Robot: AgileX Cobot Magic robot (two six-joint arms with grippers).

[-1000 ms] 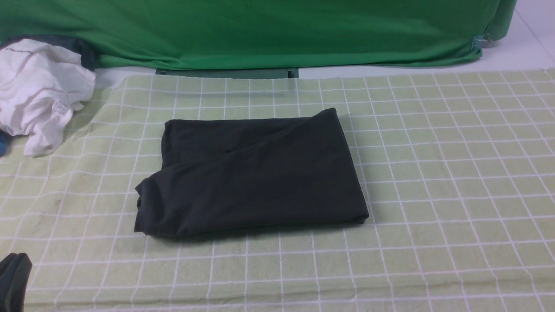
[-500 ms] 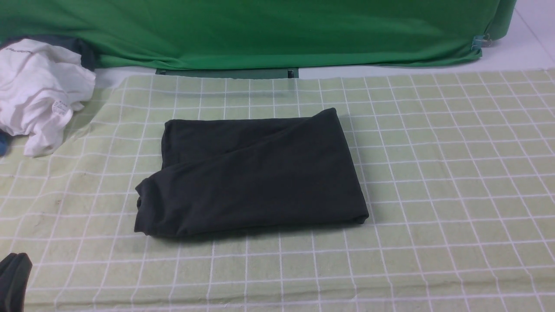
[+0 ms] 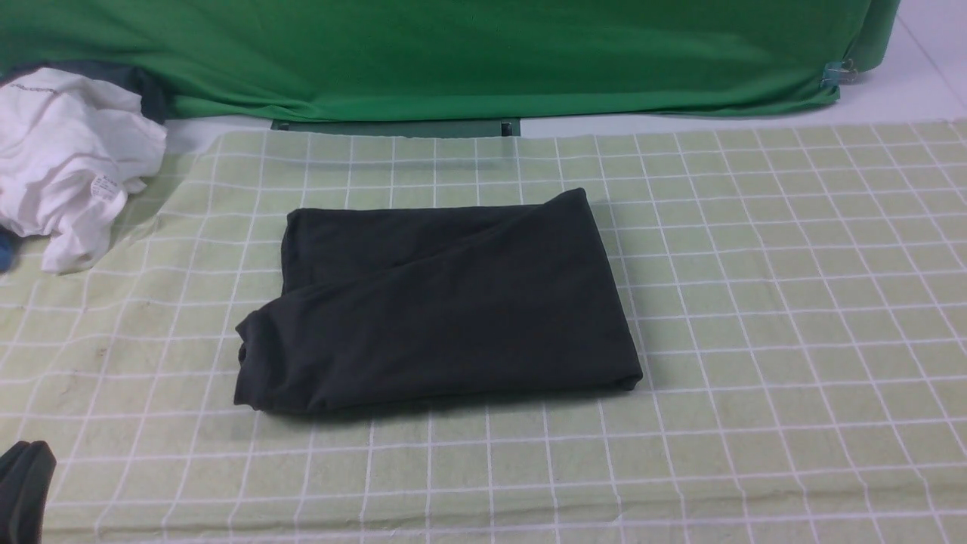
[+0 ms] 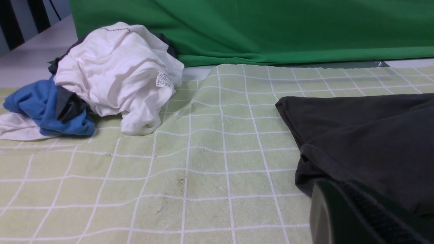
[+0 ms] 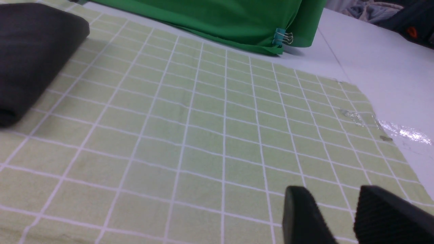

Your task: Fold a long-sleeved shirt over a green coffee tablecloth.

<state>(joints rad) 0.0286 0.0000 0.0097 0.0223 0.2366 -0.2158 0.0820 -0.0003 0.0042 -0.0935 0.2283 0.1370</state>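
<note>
The folded black soft-knit long-sleeved shirt (image 3: pixel 453 310) lies on the pale yellow-green cloth with white squares (image 3: pixel 755 302), and the crumpled white cloth garment (image 3: pixel 75 159) is at its ten o'clock. The left gripper (image 4: pixel 356 189) is pressed together; the right gripper (image 5: pixel 330 193) is spread, holding nothing
</note>
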